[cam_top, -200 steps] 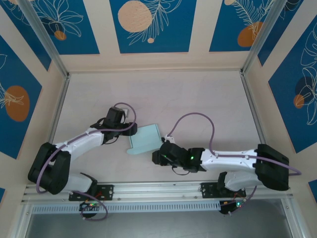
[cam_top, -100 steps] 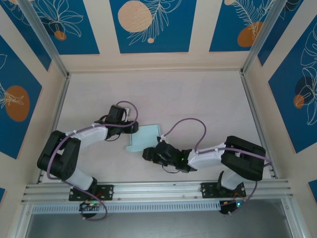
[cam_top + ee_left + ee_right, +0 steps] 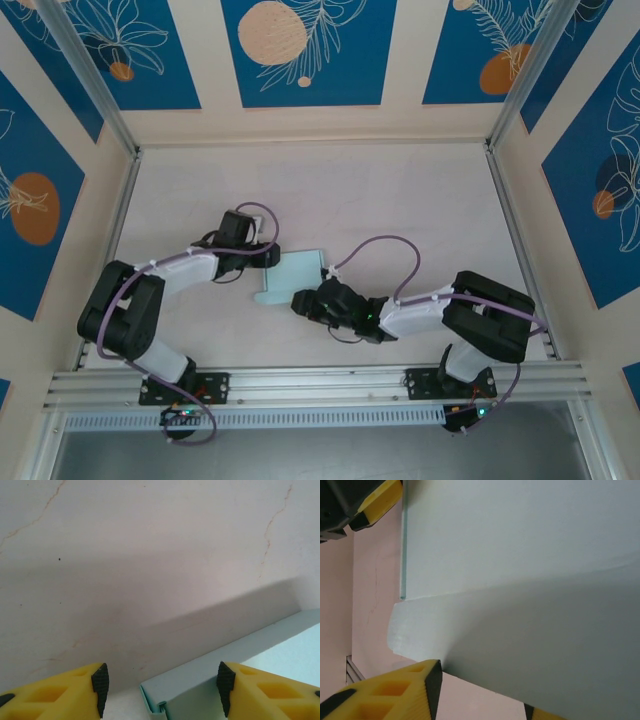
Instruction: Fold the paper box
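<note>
— Position of the paper box [image 3: 291, 276]: where is it found?
— It is laid flat on the bench [image 3: 400, 190], toward 7 o'clock from the bench's middle, between the two pincers.
— How are the arms set?
— The left arm is bent at the elbow and reached toward 3 o'clock. The left pincer [image 3: 270, 257] is held low at the box's 10 o'clock edge with its jaws apart. A box corner is seen between them, and nothing is clamped. The right arm is stretched low toward 9 o'clock. The right pincer [image 3: 300, 302] is placed at the box's 5 o'clock corner, jaws parted astride the card's edge, with no grip shown.
— What is called for here?
— Probably one side should be pinned while the other is lifted along its crease. The thin card should be pinched close to the fold line and closed on slowly, so buckling is avoided.
</note>
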Tool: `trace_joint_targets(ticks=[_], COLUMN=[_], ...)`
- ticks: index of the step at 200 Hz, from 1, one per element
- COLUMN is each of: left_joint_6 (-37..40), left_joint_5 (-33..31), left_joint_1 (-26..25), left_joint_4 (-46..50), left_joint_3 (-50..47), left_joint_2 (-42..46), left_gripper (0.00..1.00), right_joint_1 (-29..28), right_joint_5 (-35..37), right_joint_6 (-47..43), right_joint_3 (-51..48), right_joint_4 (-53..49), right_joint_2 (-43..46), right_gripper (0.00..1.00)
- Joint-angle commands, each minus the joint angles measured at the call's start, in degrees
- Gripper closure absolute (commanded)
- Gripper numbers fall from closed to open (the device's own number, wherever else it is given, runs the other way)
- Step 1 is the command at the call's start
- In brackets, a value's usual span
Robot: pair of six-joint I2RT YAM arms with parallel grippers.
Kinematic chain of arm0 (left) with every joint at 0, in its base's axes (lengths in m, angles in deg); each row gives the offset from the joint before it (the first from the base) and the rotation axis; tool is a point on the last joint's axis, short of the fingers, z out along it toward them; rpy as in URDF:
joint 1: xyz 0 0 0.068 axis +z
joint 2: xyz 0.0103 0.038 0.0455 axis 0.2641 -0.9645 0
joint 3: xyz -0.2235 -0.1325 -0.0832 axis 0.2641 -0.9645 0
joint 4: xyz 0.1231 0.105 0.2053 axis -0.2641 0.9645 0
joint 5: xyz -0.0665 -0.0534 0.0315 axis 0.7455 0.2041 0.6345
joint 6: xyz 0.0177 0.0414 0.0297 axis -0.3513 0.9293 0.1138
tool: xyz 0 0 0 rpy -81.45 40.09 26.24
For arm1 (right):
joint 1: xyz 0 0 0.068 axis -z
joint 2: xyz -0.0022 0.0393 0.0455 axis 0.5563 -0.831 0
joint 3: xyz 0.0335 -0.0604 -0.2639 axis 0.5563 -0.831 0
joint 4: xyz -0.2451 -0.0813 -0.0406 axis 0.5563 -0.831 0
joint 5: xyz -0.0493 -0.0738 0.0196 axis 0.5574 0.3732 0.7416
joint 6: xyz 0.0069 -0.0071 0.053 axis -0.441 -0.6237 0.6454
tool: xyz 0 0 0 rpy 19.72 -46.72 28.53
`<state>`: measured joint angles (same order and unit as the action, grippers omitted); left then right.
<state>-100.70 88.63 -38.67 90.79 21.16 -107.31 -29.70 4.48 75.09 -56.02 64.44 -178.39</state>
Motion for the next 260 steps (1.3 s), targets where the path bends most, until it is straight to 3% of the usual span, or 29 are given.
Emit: trace_joint_targets(ticks=[1, 25, 93, 125, 156, 190, 208, 229, 260], left_joint_6=[1.35, 1.51, 2.08, 1.86, 1.48, -2.16, -3.78, -4.86, -7.65], left_joint_5=[1.58, 2.8, 4.07, 4.15, 3.45, 3.85, 3.16, 1.16, 0.73], left_joint_1=[0.63, 0.69, 1.44, 3.7, 3.93, 3.75, 3.16, 1.3, -1.87], left_joint_4=[1.77, 2.46, 7.14, 10.72, 14.25, 17.91, 20.62, 25.4, 25.0], left_joint_3=[1.07, 1.88, 7.39, 12.0, 12.37, 5.3, 0.26, -3.97, -9.63], left_joint_2=[-1.8, -2.52, -3.04, -1.26, 3.24, 14.69, 22.93, 31.34, 37.39], left_gripper=[0.4, 0.4, 0.39, 0.37, 0.36, 0.2, 0.18, 0.18, 0.18], right_joint_1=[0.07, 0.07, 1.48, 3.12, 2.35, 1.33, 5.22, 14.07, 21.43], right_joint_5=[0.33, -0.27, -0.46, -0.73, -1.91, 1.45, 1.43, -6.72, -13.8], right_joint_6=[-1.98, -3.42, -6.91, -6.79, -6.68, -10.32, -14.1, -20.46, -27.96], right_joint_3=[1.92, 2.79, 6.34, 9.45, 10.99, 14.86, 15.46, 12.95, 15.32], right_joint_4=[2.14, 1.96, -5.74, -17.39, -30.34, -50.79, -57.45, -55.13, -53.75], right_joint_2=[-0.63, -0.21, 4.89, 6.98, 10.36, 19.88, 25.52, 29.92, 25.77], right_gripper=[0.57, 0.62, 0.61, 0.51, 0.49, 0.43, 0.42, 0.45, 0.46])
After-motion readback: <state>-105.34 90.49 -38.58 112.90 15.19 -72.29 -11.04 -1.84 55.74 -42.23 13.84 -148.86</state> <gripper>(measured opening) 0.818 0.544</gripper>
